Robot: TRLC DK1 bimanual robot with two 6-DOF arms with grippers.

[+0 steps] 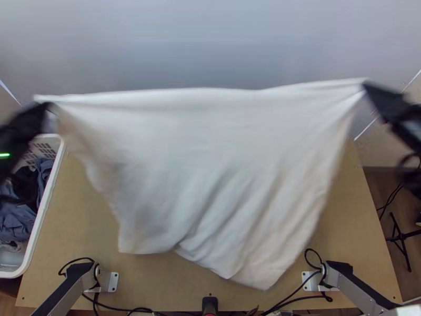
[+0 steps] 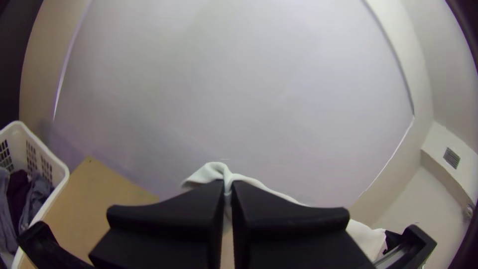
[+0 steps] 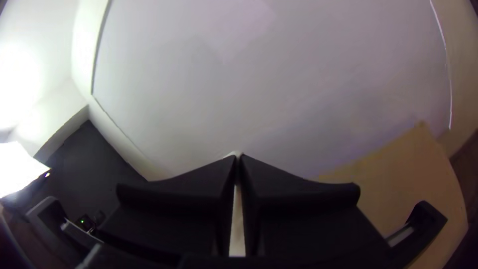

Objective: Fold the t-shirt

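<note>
The white t-shirt [image 1: 210,158] hangs stretched between both grippers in the top view, high over the table, its upper edge nearly straight and its lower part in loose diagonal folds. At its upper left corner, my left gripper [image 1: 46,108] is shut on the cloth. My right gripper [image 1: 367,87] is shut on the upper right corner. In the left wrist view, white cloth [image 2: 214,173] is pinched between the fingertips of my left gripper [image 2: 228,187]. A bit of cloth [image 3: 235,154] pokes out at the tips of my right gripper [image 3: 238,158] in the right wrist view.
A white laundry basket [image 1: 34,247] with dark and blue-grey clothes [image 1: 18,218] stands at the table's left side. The wooden table [image 1: 68,210] lies below the cloth, with black cables along its near edge. A pale wall panel [image 1: 210,42] rises behind. A black stand [image 1: 401,237] is off to the right.
</note>
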